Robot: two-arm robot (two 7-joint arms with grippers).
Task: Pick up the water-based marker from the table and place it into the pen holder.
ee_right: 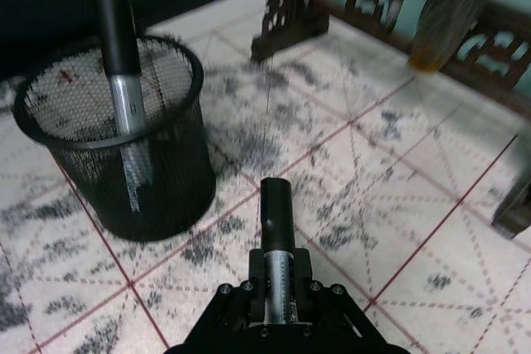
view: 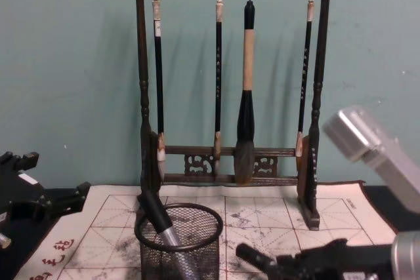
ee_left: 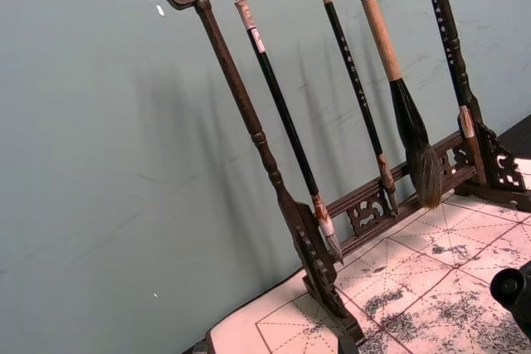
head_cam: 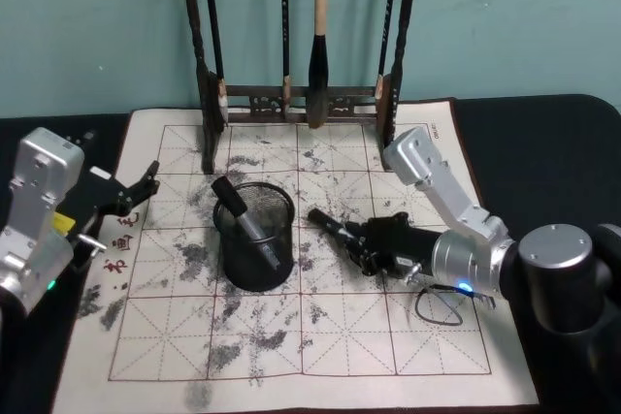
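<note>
Off-white felt, gridded in red and blotched with ink, makes up the mat (head_cam: 320,336) that covers most of the table. At its far edge stands the dark wooden brush rack (head_cam: 291,99) with hanging brushes. The pen holder (head_cam: 254,267) sits upright near the middle of the mat, well in front of the rack, and a second marker (head_cam: 243,215) leans inside it with its black cap above the rim.

The left gripper (head_cam: 136,191) is parked at the mat's left edge, well apart from the holder; its fingers appear spread, though the angle is poor. The right gripper (head_cam: 361,244) sits low over the mat just right of the holder. Its fingers are pinched on the barrel of the water-based marker (head_cam: 325,221), which lies nearly level with its cap pointing at the holder's wall.

The grasp looks done, so the step in hand is the carry. Next the marker must rise above the rim, tip toward upright, and come down into the open side of the cup without hitting the leaning marker, before the fingers let go.
</note>
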